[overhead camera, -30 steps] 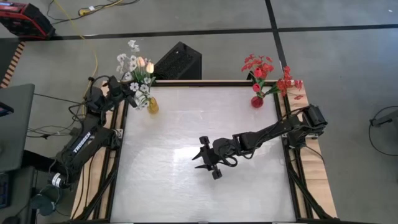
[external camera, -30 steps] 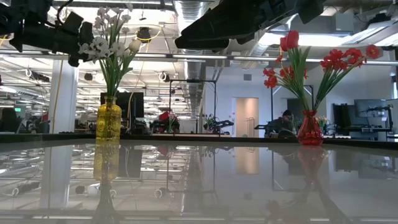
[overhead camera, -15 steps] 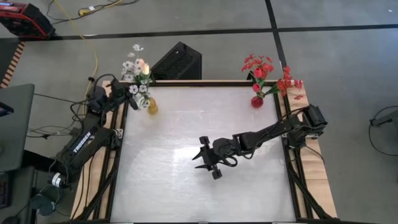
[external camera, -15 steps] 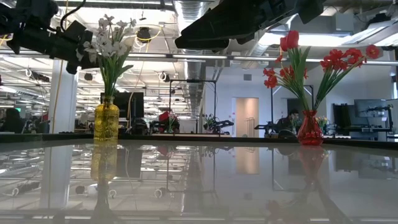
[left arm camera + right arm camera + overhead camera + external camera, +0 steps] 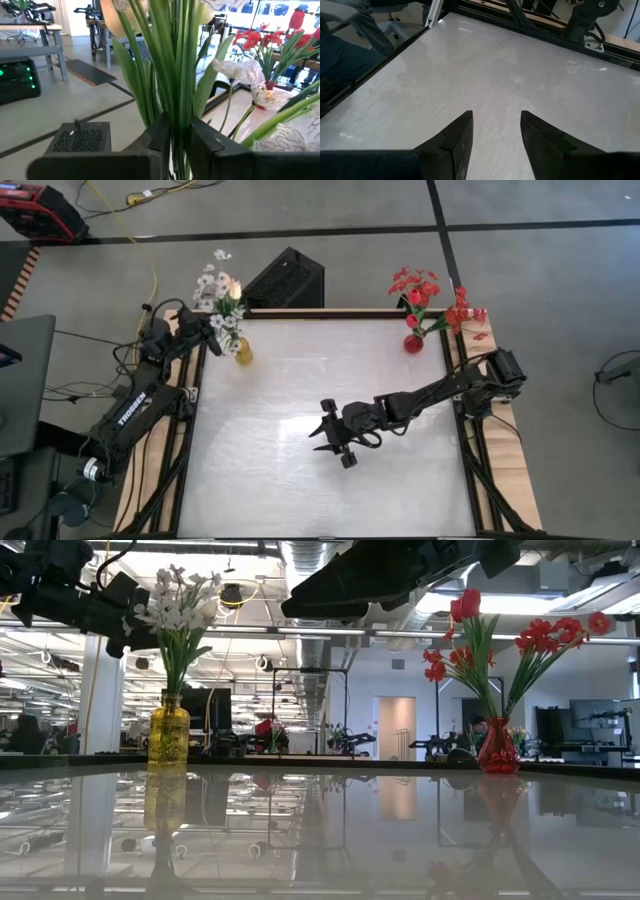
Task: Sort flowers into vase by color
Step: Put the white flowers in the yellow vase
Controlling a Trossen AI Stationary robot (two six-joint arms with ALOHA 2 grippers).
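Yellow vase (image 5: 244, 352) with white flowers (image 5: 213, 285) shifted slightly toward left desk (image 5: 330, 480) edge since earlier frame. Left gripper (image 5: 175, 137) fingers clamped on green stalks (image 5: 170, 60) above vase neck. Right gripper (image 5: 495, 130) idle mid-desk, fingers apart. Red flowers (image 5: 420, 290) sit in red vase (image 5: 413, 342). Step: seating white bunch. Next: release, withdraw without tipping vase.

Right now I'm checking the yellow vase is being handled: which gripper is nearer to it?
Left. The left gripper is at the white flowers just above the yellow vase, closed on their stems. The right gripper hovers mid-table, open, far off.
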